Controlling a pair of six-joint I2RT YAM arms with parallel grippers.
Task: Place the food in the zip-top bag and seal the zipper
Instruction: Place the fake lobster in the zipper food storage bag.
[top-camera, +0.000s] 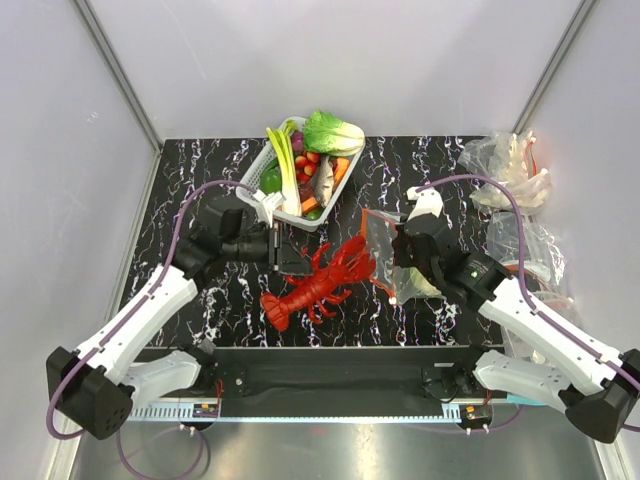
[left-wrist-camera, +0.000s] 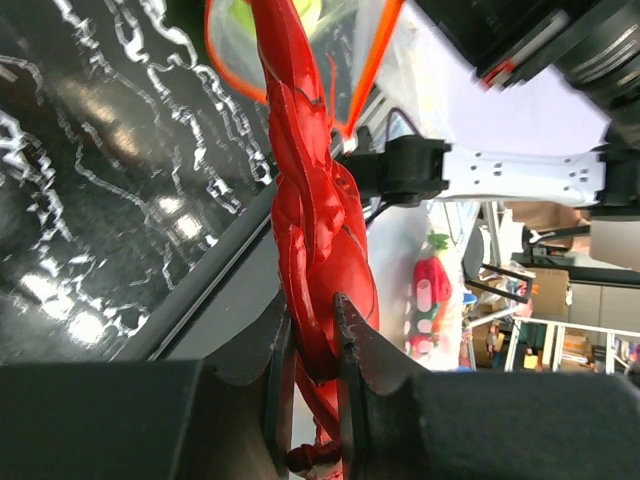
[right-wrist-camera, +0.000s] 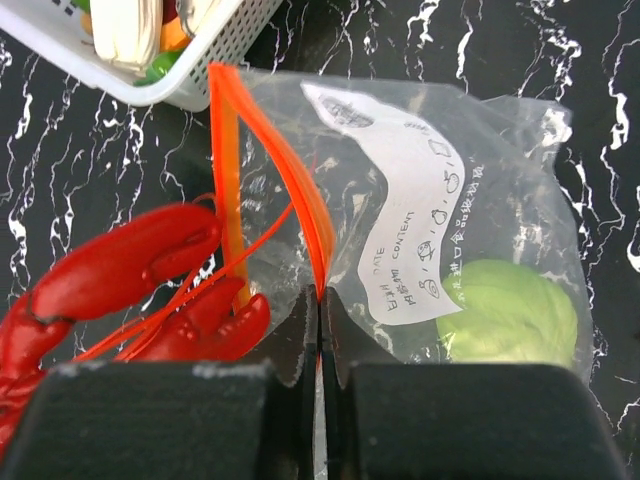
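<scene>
The red lobster is held slantwise above the black marbled table, its claws at the open mouth of the zip-top bag. My left gripper is shut on the lobster, seen in the left wrist view. My right gripper is shut on the bag's red-orange zipper strip and holds one lip up, so the mouth gapes. The pale green cabbage sits inside the bag, under the white label.
A white basket with a leek, bok choy and other toy foods stands at the back centre, close behind the bag. Crumpled clear plastic heaps lie at the right edge.
</scene>
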